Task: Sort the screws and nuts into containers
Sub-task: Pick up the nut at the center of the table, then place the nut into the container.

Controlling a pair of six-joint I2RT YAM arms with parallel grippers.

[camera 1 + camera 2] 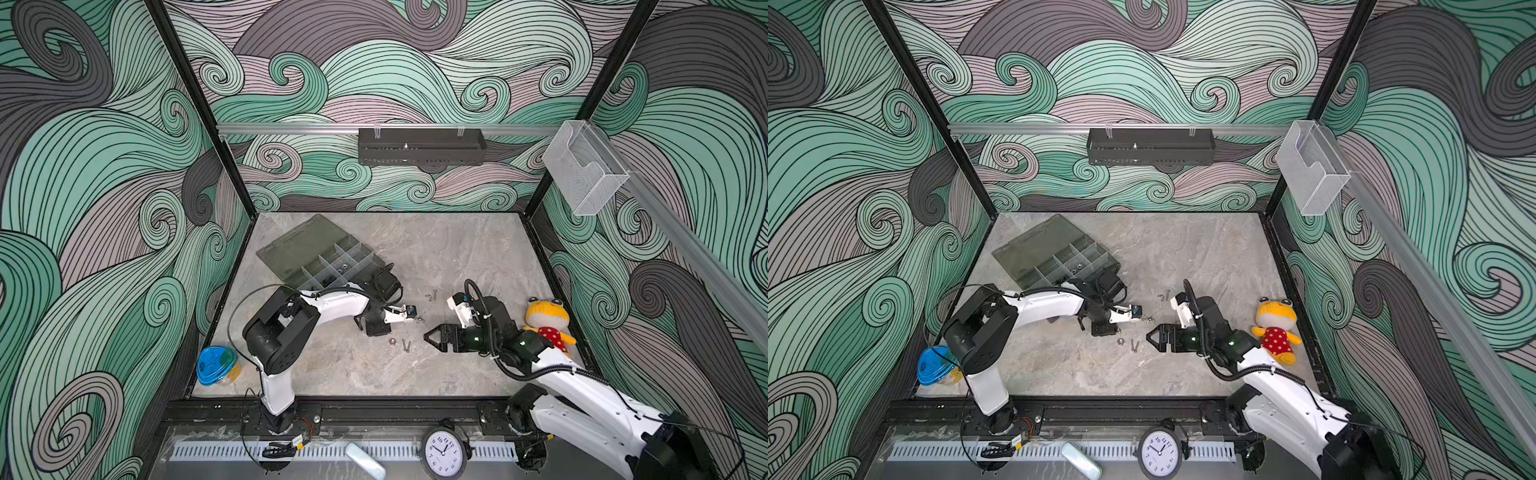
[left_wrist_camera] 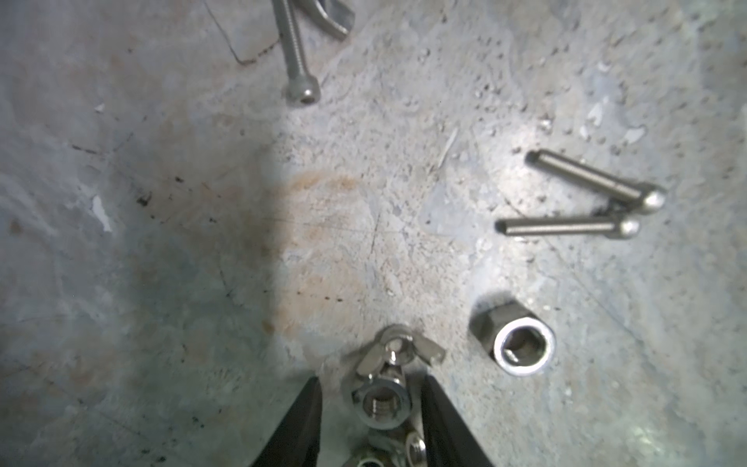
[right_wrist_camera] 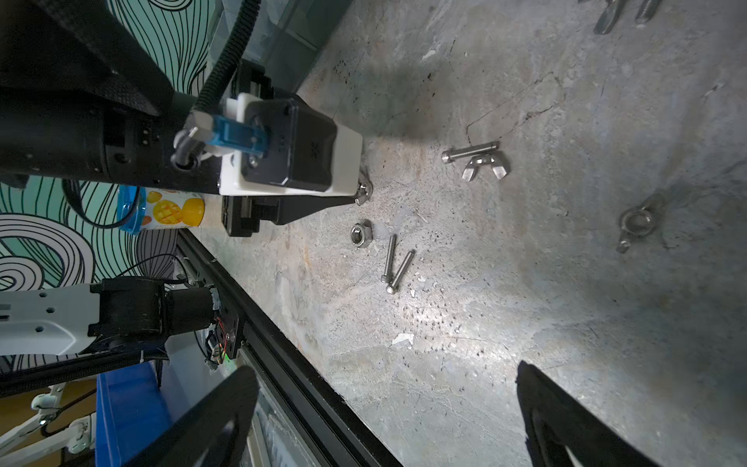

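The left gripper is down at the table, just left of centre in both top views. Its black fingers stand partway apart and straddle a cluster of silver nuts. A winged nut is at the front, a hex one behind it has its threaded bore facing the wrist camera, and more lie below. One finger lies against the cluster and the other shows a sliver of table beside it, so I cannot tell whether the nuts are pinched. The right gripper, right of centre, has its jaws spread wide with nothing between them, tips turned toward the left arm.

Just beside the left fingers lies a loose hex nut. Near it, two thin silver screws lie flat in a narrow V with their heads nearly touching, long axes roughly up and down the frame. Further up, a lone screw lies beside a loose wing nut.

The organiser box, lid open, sits at the table's upper left behind the left arm, with a few small pieces in its compartments. A plush toy sits at the right edge and a blue-lidded tub at the lower left.
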